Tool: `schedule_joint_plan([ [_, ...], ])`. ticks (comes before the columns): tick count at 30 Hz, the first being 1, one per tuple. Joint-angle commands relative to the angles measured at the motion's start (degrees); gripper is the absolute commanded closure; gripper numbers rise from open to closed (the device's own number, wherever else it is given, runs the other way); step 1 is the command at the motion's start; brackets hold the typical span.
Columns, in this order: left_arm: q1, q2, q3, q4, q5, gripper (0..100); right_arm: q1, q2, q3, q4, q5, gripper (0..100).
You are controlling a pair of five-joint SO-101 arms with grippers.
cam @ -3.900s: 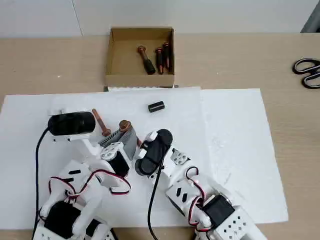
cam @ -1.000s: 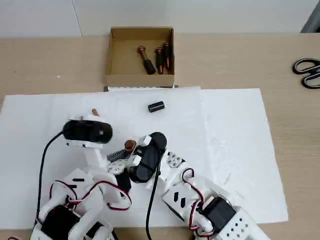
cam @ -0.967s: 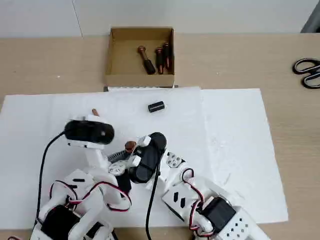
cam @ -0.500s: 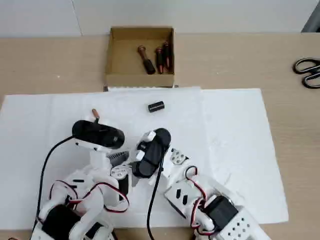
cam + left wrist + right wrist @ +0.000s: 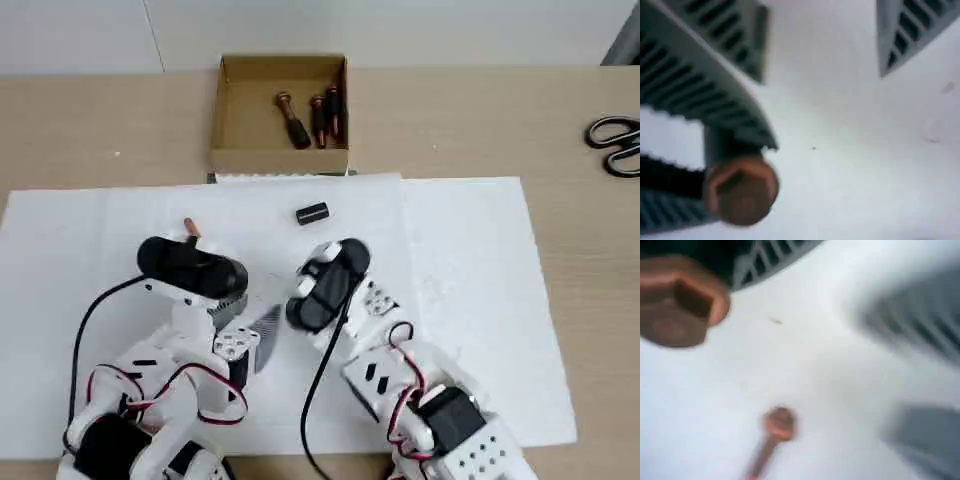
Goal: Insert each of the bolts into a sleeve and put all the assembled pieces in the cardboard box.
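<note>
Joining step: one bolt (image 5: 680, 300) is up in the air and already in a sleeve. I judge the task past the middle, as three finished pieces (image 5: 318, 118) lie in the cardboard box (image 5: 245, 120).
Right gripper (image 5: 715, 275): it seems clamped on this bolt, head up against a ribbed jaw.
Left gripper (image 5: 827, 107): jaws wide apart, holding nothing, just beside the bolt.
Other sleeve's place: alone on the white paper (image 5: 470, 300), between the grippers and the box.
Next move: probably the right gripper must carry the joined piece to the cardboard box.
Loose bolt (image 5: 190, 228): on the paper, left and far of the left gripper, waiting.
Open room: free paper to the right. The box's near wall is close behind the sleeve. The scissors (image 5: 615, 145) are well apart at the far right.
</note>
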Motion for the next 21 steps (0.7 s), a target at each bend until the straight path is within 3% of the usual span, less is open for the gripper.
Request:
schedule_joint_plan([
  [1, -6.33, -0.35, -2.15, -3.60, -5.36, 100, 4.26, -0.66, -3.43, -0.75, -0.88, 99.5],
  [6, -17.58, -0.26, 1.71, -9.41, -7.38, 100, 9.63, -0.13, -3.60, -3.65, -0.97, 99.5],
  [12, -26.11, -0.26, 21.76, -23.82, -7.65, 99, 14.90, 8.13, -6.07, -17.01, -3.96, 99.5],
  [18, -26.73, -0.35, 31.96, -36.92, -17.67, 99, 19.03, 32.75, -26.81, -18.59, -11.69, 99.5],
  [21, -25.67, -0.26, 34.86, -40.09, -15.91, 99, 19.38, 44.26, -38.59, -16.84, -12.04, 99.5],
])
